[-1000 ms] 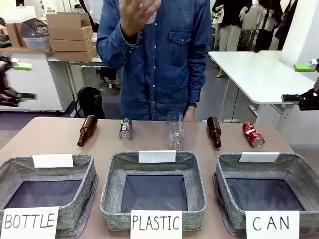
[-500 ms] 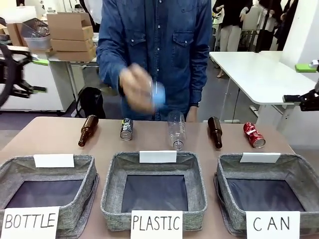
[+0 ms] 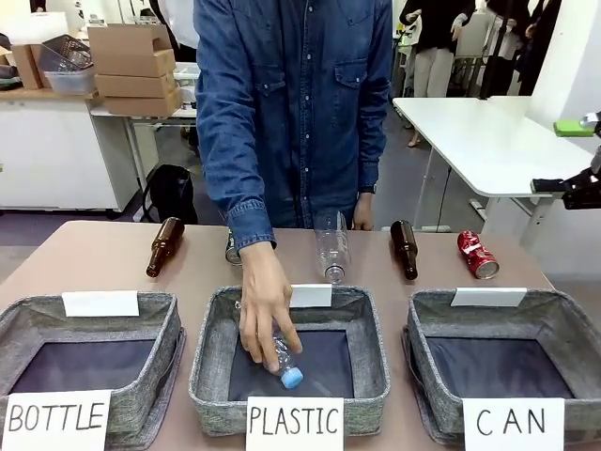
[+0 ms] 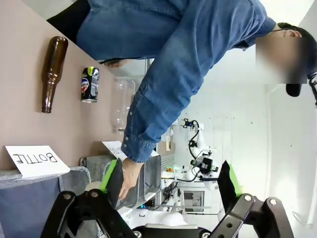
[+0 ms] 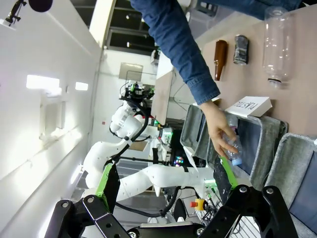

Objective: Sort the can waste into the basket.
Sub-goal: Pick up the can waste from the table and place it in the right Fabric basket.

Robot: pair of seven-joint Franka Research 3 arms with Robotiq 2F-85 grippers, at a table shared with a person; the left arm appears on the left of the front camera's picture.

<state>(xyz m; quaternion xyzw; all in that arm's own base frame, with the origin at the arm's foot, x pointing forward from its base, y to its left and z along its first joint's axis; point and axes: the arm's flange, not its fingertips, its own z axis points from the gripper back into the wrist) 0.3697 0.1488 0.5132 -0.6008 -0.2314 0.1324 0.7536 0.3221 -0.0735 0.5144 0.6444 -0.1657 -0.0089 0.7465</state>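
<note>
The person's hand (image 3: 263, 324) has come down into the PLASTIC basket (image 3: 211, 362) with a blue-capped bottle (image 3: 285, 365) — beside it the CAN basket (image 3: 419, 348) shows bare floor, beyond lie the red can (image 3: 477, 255) and, half behind the sleeve (image 3: 249, 230), the black can (image 4: 90, 85) — left gripper (image 4: 169, 171) and right gripper (image 5: 166, 177) both gape empty.

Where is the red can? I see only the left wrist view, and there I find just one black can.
Observer: The red can lies at the far right, behind the CAN basket.
Operator: What does the person's hand hold?
Observer: The hand holds a clear bottle with a blue cap, low inside the PLASTIC basket.
Operator: How is the right pincer?
Observer: The right pincer is open, with nothing between its fingers.
</note>
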